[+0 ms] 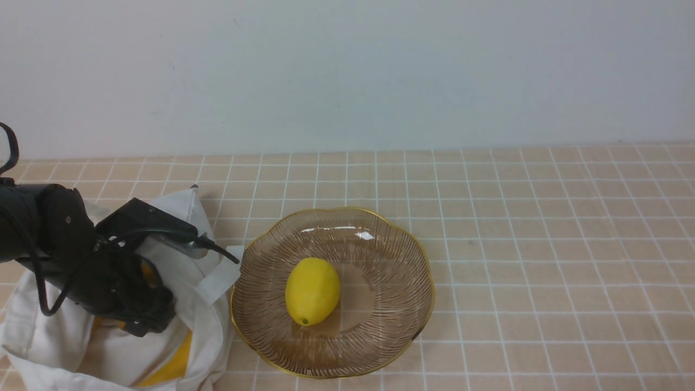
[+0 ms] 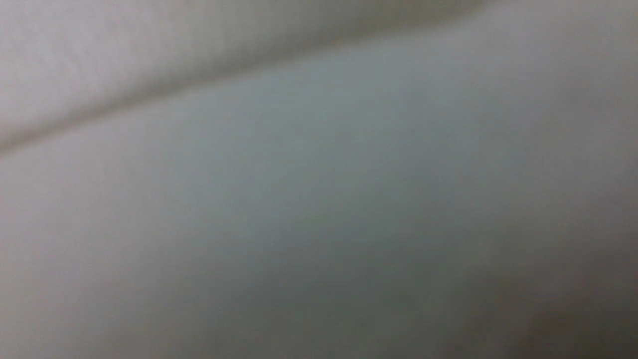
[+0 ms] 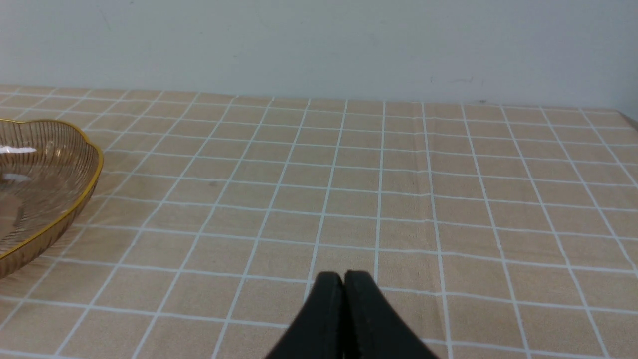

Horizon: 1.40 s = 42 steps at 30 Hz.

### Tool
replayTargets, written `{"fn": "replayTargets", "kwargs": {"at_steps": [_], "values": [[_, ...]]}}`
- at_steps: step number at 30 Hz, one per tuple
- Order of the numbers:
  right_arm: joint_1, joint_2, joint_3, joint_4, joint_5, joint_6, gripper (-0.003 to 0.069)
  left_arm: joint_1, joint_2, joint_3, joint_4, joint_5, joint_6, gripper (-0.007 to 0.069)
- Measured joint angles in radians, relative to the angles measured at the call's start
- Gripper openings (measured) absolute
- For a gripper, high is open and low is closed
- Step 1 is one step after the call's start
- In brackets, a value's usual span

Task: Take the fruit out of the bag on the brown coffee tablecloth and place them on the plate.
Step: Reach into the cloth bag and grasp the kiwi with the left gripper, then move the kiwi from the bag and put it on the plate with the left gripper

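A yellow oval fruit lies in the ribbed brown glass plate on the checked peach-brown tablecloth. The white cloth bag lies left of the plate, touching its rim. Something yellow shows partly inside the bag's opening. My left gripper reaches down into the bag; its fingers are hidden by the arm and cloth. The left wrist view shows only blurred white bag cloth. My right gripper is shut and empty, raised over bare tablecloth, with the plate's rim off to one side.
A white strap handle of the bag lies against the plate's left rim. A pale wall stands behind the table. The tablecloth right of the plate holds nothing. The right arm does not show in the front view.
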Motion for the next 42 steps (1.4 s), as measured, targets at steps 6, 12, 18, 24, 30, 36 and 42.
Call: {"fn": "replayTargets", "kwargs": {"at_steps": [6, 12, 18, 24, 30, 36, 42], "values": [[0.000, 0.000, 0.000, 0.000, 0.000, 0.000, -0.0015, 0.000, -0.107, -0.045, 0.014, 0.164, -0.013, 0.0517], [0.000, 0.000, 0.000, 0.000, 0.000, 0.000, -0.0015, -0.002, -0.188, -0.081, -0.013, 0.317, -0.034, 0.0517], [0.000, 0.000, 0.000, 0.000, 0.000, 0.000, -0.0015, -0.007, -0.311, -0.140, -0.088, 0.615, -0.106, 0.0517], [0.000, 0.000, 0.000, 0.000, 0.000, 0.000, -0.0015, -0.007, -0.487, -0.198, -0.231, 0.666, -0.082, 0.0517], [0.000, 0.000, 0.000, 0.000, 0.000, 0.000, -0.0015, -0.025, -0.518, -0.202, -0.594, 0.574, 0.242, 0.0517], [0.000, 0.000, 0.000, 0.000, 0.000, 0.000, -0.0015, -0.164, -0.412, -0.186, -0.681, 0.513, 0.361, 0.0517], [0.000, 0.000, 0.000, 0.000, 0.000, 0.000, -0.0015, -0.330, -0.246, -0.162, -0.571, 0.396, 0.297, 0.0517]]}}
